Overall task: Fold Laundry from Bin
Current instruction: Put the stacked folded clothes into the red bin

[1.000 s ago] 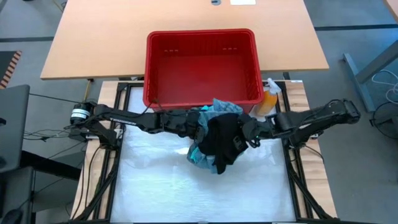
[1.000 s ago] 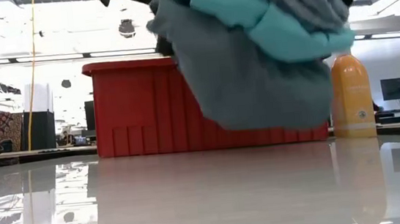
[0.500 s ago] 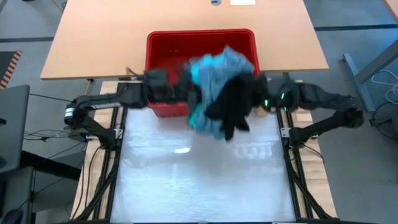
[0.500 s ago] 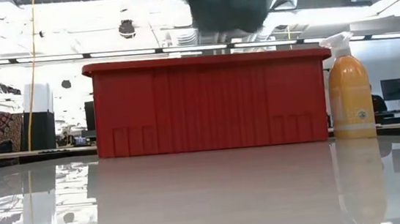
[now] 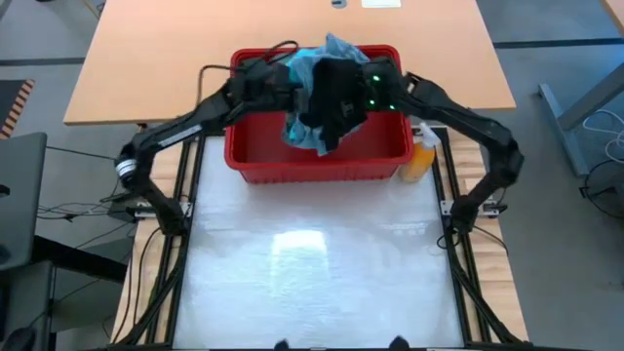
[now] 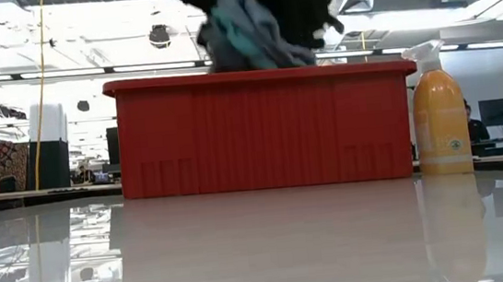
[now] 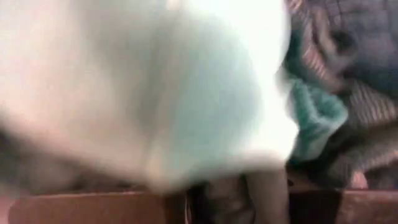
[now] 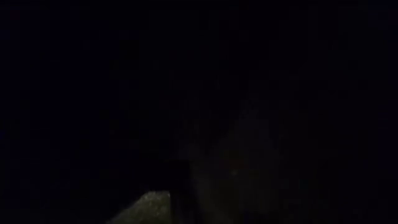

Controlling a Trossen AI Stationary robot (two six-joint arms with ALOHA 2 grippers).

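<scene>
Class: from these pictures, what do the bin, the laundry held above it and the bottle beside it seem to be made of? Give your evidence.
Bin: probably rigid moulded plastic, matte red; ribbed walls, straight rim.
Laundry: soft cloth, matte; it bunches and drapes in folds.
Bottle: likely smooth plastic, orange body with a white trigger top; slight sheen.

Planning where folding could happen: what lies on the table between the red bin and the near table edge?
Nothing: in the high view the white table below the bin is bare.
</scene>
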